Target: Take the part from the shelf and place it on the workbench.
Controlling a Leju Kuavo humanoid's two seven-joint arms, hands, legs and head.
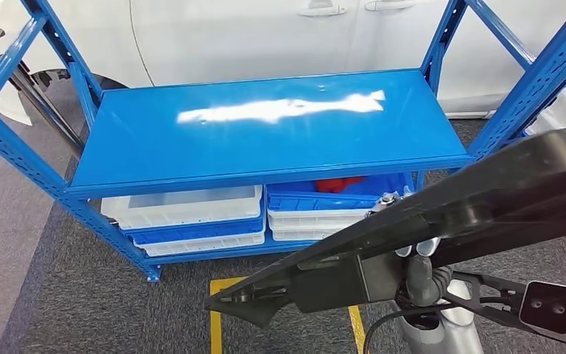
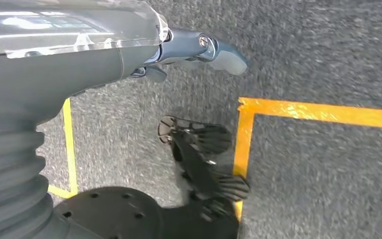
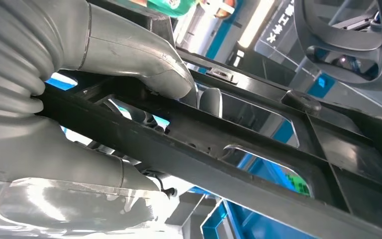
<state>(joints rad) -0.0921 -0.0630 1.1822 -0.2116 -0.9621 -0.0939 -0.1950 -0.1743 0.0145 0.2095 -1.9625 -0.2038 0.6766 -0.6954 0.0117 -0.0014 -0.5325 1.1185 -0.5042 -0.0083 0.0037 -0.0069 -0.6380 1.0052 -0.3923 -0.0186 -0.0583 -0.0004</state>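
The right hand (image 1: 418, 254) is clamped on the part (image 1: 442, 228), a long flat black plastic panel with cut-out openings, held tilted so it runs from low near the floor markings up toward the right edge of the head view; it hangs in the air in front of the shelf (image 1: 265, 133), clear of it. In the right wrist view the grey fingers curl over one rail of the part (image 3: 219, 149). The left hand (image 2: 199, 50) hangs over the grey carpet (image 2: 318, 59) with its fingers loosely apart and nothing in them. Yellow tape lines (image 2: 298, 110) mark the floor below it. The blue shelf board carries nothing but a bright glare patch. Under it, stacked white and blue bins (image 1: 191, 217) sit side by side, and one blue bin holds something red (image 1: 339, 184); what it is I cannot tell. Behind the shelf stands a white car (image 1: 265, 37), with door handles visible. In the right wrist view a blue sign (image 3: 283, 30) bears white characters, too blurred to read. No brand or label legible on the part.
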